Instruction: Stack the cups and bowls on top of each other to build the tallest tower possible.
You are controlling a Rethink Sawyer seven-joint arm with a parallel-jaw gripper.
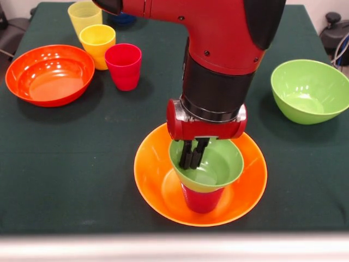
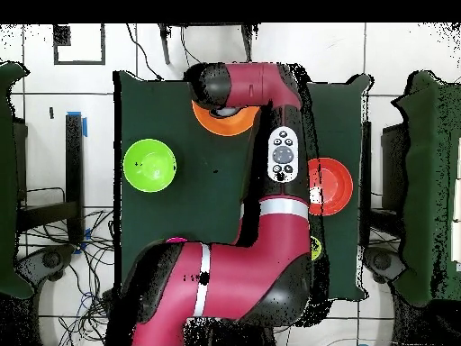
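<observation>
The large yellow-orange bowl [image 1: 163, 185] sits near the table's front edge; it shows partly under the arm in the overhead view [image 2: 214, 124]. In it stands a translucent cup [image 1: 202, 201] that looks dark red, with the small green bowl [image 1: 221, 166] seated on top. My gripper [image 1: 193, 155] hangs straight down into the green bowl near its far left side, fingers close together, holding nothing. The red-pink cup [image 1: 123, 65], yellow-orange cup [image 1: 97, 45] and pale yellow cup [image 1: 84, 15] stand upright at the far left. The overhead view hides the gripper under the arm.
The wide orange-red bowl [image 1: 50, 73] [image 2: 329, 186] lies at the left. The large green bowl [image 1: 309, 90] [image 2: 149, 166] sits at the right. A blue bowl [image 1: 122, 19] peeks out behind the arm at the back. The table's front edge [image 1: 174, 230] runs just below the stack.
</observation>
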